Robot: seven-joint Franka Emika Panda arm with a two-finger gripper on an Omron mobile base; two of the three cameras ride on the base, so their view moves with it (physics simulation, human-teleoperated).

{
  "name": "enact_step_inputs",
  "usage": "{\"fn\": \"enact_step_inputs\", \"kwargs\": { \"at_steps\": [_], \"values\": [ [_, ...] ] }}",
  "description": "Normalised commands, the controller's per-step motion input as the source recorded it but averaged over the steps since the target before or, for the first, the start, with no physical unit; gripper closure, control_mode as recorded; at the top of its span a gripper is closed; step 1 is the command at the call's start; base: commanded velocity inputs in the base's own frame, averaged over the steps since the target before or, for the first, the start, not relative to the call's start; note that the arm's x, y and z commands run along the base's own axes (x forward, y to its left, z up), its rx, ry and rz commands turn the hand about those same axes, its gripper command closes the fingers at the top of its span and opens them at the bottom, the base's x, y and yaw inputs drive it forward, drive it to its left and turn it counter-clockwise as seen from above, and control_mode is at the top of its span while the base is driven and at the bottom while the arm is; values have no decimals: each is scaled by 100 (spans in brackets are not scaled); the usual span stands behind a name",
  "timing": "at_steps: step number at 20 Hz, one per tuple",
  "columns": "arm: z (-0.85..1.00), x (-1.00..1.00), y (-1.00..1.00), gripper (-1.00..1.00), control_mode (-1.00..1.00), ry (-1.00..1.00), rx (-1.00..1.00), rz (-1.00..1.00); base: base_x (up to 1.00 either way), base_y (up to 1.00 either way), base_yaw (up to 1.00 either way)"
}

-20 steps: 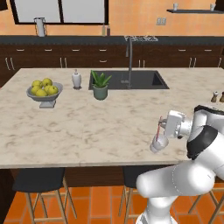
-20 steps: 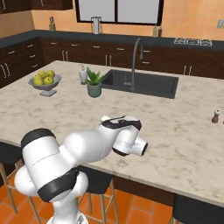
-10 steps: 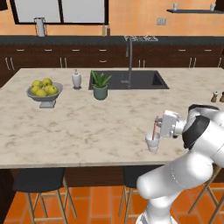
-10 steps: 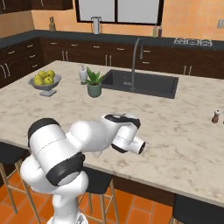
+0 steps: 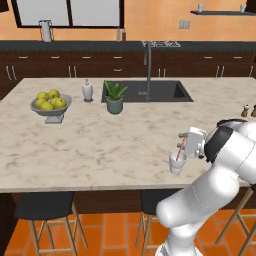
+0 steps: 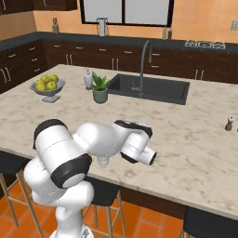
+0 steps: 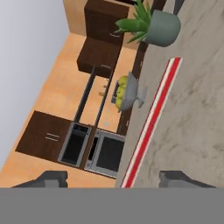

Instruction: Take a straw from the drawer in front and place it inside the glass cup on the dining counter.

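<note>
Our gripper [image 7: 114,178] stands open, straw [image 5: 180,149] leaning in the cup [image 5: 176,162] near the counter's [image 5: 100,145] front edge; we should retreat straight, touching neither.

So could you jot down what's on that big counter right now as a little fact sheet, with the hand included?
Counter: cream marble dining counter with a dark sink and tall faucet
Cup: glass cup near the counter's front edge
Straw: red straw standing tilted in the cup
Hand: hand right at the cup, fingers apart, straw between them but not pinched
Other items: fruit bowl, white soap bottle, potted plant, two shakers at the right edge
</note>
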Motion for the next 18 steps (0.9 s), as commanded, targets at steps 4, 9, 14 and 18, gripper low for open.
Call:
{"fn": "enact_step_inputs", "kwargs": {
  "at_steps": [4, 9, 14, 18],
  "values": [
    [22, -17, 0, -100, -100, -3, 0, -3, 0, 0, 0],
    [41, -6, 0, -100, -100, -7, -1, -4, 0, 0, 0],
    [13, -4, 0, -100, -100, -1, -15, -8, 0, 0, 0],
    [0, -6, 0, -100, -100, 0, -22, -9, 0, 0, 0]
  ]
}}
